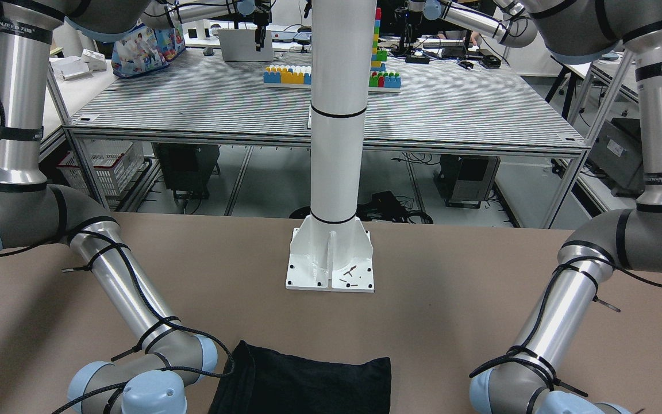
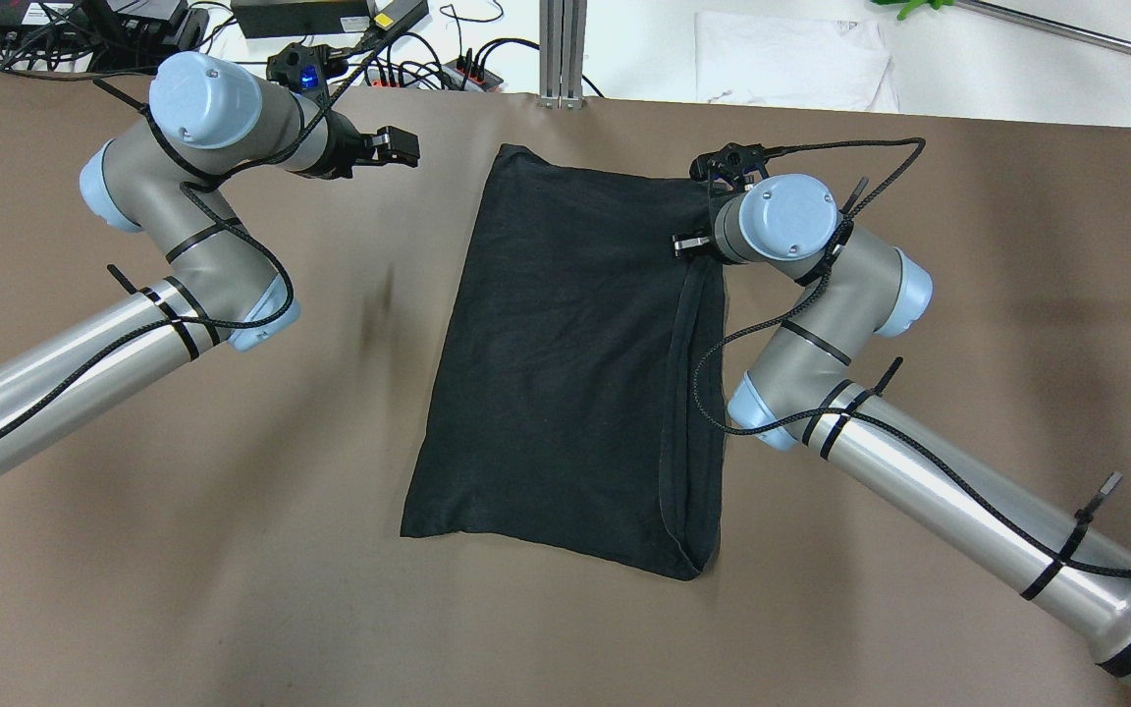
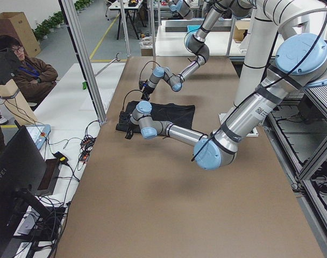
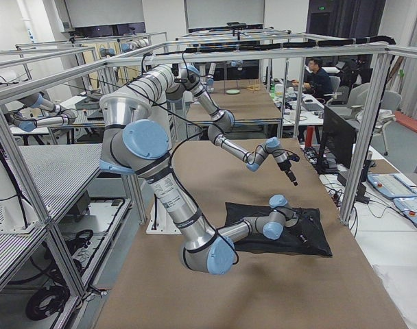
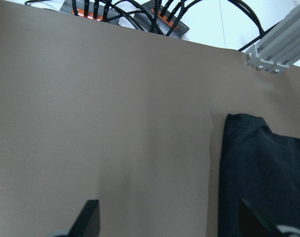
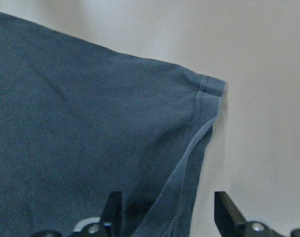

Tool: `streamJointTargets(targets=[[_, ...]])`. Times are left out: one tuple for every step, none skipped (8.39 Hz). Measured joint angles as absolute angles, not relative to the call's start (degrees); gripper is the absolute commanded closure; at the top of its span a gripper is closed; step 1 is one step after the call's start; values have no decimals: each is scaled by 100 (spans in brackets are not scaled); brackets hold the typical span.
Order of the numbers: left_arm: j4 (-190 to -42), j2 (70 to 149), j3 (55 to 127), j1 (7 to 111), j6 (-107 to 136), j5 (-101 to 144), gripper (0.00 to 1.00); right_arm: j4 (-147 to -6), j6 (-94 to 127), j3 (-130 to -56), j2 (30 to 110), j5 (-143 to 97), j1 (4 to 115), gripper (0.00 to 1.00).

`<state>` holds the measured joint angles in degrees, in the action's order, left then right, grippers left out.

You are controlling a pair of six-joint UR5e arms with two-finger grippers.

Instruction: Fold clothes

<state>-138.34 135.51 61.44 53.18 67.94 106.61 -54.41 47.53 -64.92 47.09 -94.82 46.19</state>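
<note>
The clothes (image 2: 565,363) are one black garment lying flat in a rough rectangle at mid-table, also seen in the front view (image 1: 308,385) and both side views (image 3: 169,114) (image 4: 291,229). A doubled hem runs down its right side. My right gripper (image 2: 698,241) hangs low over the far right corner. In the right wrist view the right gripper (image 6: 167,217) is open, its fingers straddling the hemmed edge of the clothes (image 6: 91,138). My left gripper (image 2: 399,147) hovers above bare table left of the far left corner. The left gripper (image 5: 169,222) is open and holds nothing.
Power strips and cables (image 2: 330,20) and an aluminium post (image 2: 561,49) stand beyond the far table edge, beside a white sheet (image 2: 791,59). The white column base (image 1: 331,259) sits at the robot's side. A seated person (image 3: 18,64) is off the table.
</note>
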Motion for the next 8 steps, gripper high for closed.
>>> streamJointTargets(targets=[[-13834, 13553, 6146, 5318, 6794, 10661, 0, -5576, 5045, -6572, 4745, -9576, 4610, 6], [-13834, 13557, 6150, 5318, 6794, 10661, 0, -5820, 5271, -6707, 4804, -9617, 4599, 6], [-13834, 13559, 6151, 5318, 6794, 10661, 0, -6135, 5431, -6896, 4868, -9632, 4574, 6], [-13834, 13560, 6152, 5317, 6794, 10661, 0, -6372, 5589, -7036, 4893, -9633, 4497, 6], [-13834, 13561, 6152, 5317, 6794, 10661, 0, -6497, 5711, -7097, 4883, -9623, 4429, 6], [-13834, 13561, 6152, 5317, 6794, 10661, 0, -6554, 5779, -7103, 4862, -9587, 4403, 6], [-13834, 13561, 6152, 5317, 6793, 10661, 0, -6569, 5808, -7079, 4824, -9526, 4416, 6], [-13834, 13562, 6152, 5317, 6786, 10664, 0, -6547, 5816, -6998, 4774, -9407, 4446, 6]])
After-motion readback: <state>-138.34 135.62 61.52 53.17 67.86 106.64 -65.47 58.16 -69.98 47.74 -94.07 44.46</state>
